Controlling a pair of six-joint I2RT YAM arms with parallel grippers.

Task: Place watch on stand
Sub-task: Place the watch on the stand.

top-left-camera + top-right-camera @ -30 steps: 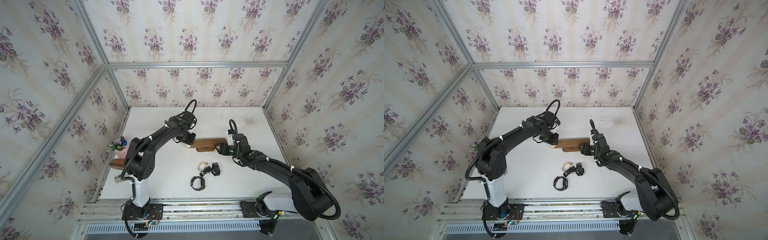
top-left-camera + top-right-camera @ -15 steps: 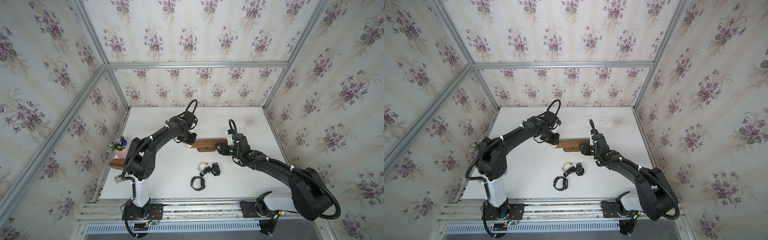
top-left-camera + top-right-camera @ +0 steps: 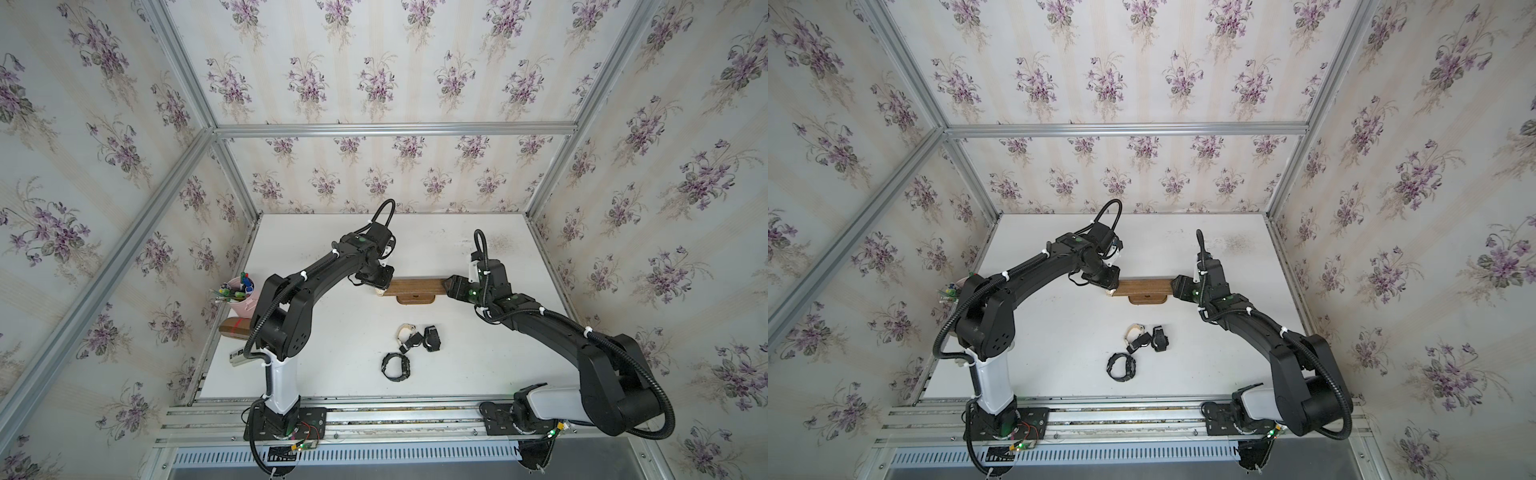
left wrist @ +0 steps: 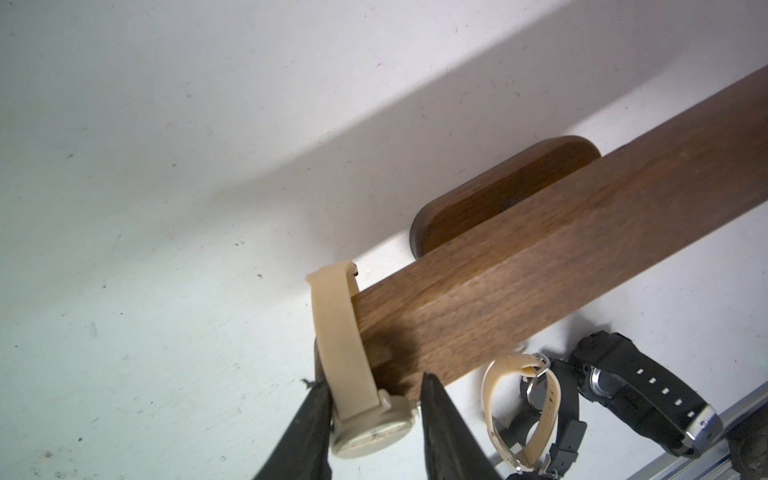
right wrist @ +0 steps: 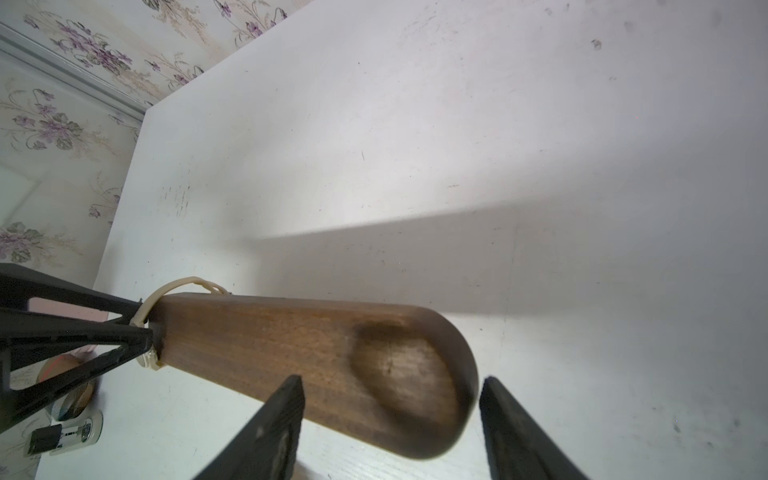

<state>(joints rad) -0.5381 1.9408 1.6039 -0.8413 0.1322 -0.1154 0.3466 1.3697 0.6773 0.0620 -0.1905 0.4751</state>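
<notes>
Pink cup: you are seeing a pink cup [image 3: 248, 300] standing at the left edge of the white table [image 3: 332, 332], with pens [image 3: 232, 293] sticking out of it.
Brown box: a brown box [image 3: 232, 326] with red tape is lying just in front of the cup. You cannot tell what it holds.
Left gripper: your left gripper [image 4: 374, 384] is pinching the case of the beige watch [image 4: 345, 365], one finger on each side of it.
Watch: its strap is looping around the very left end of the bar, crosswise to it. The case is sitting at the edge nearer the arm bases.
Stand: the stand [image 3: 415, 286] is resting on its base mid-table. Its long bar is running level, left to right, between your two grippers.
Loose watches: four loose watches [image 3: 415, 338] are lying in front of the stand, apart from it.
Right gripper: your right gripper [image 5: 390, 379] is straddling the bar's rounded right end with its jaws spread, and a gap is showing on one side.
</notes>
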